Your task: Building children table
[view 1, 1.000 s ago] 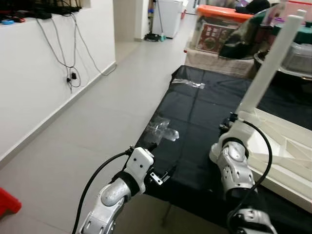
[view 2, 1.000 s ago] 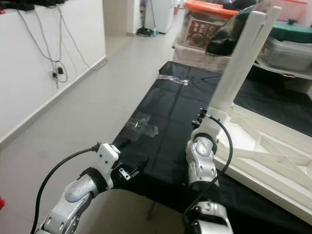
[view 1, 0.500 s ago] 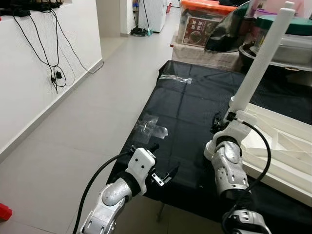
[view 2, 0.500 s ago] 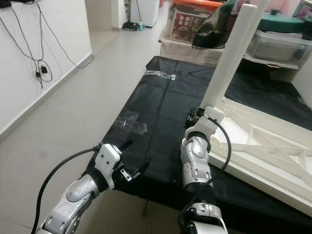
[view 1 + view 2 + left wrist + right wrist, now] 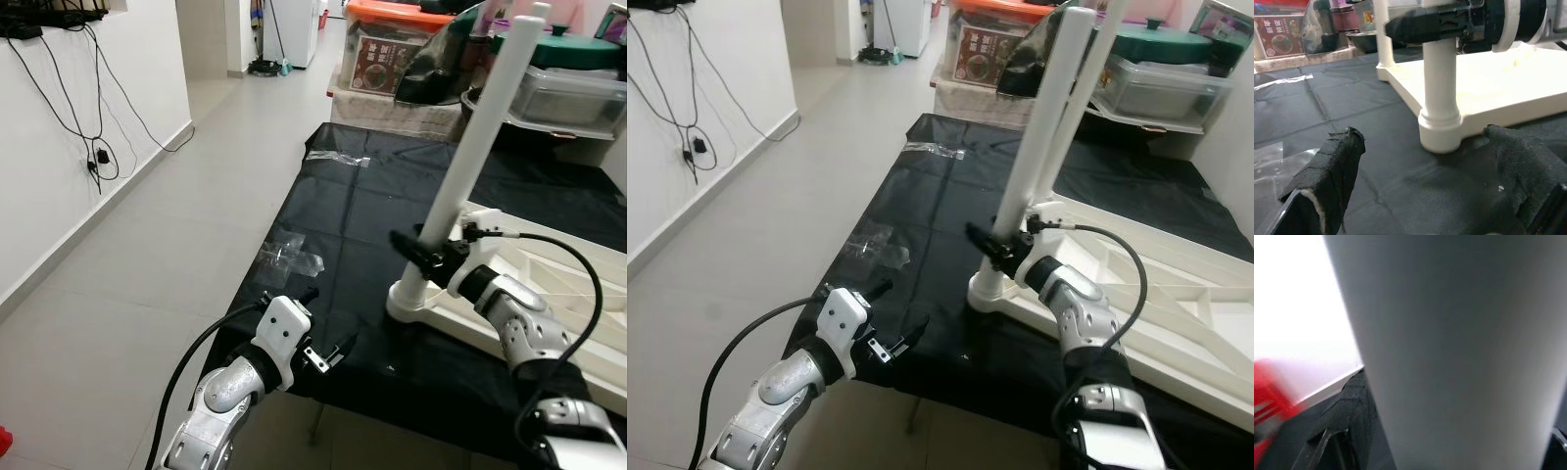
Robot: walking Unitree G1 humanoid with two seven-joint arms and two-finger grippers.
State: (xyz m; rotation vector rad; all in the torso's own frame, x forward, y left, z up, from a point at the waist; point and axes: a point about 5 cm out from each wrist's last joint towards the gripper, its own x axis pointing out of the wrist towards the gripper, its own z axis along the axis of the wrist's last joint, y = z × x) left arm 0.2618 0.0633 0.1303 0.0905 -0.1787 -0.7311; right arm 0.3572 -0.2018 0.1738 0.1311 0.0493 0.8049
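On the black-covered table [image 5: 372,206] lies an upturned white tabletop [image 5: 549,294], one white leg [image 5: 470,157] standing upright at its near corner. Right tool [image 5: 416,253] is clamped on that leg's lower part. Left tool [image 5: 328,328], fingers apart, hovers at the table's near edge.

Both arms silver w/ ribbed metal segments, white wrist blocks, black collars. Left arm [image 5: 230,387]: thick black cable looping along it, small bracket w/ screws. Right arm [image 5: 519,323]: thin black cable arcing over. Fingers [image 5: 1334,166] wrapped in black cloth tape
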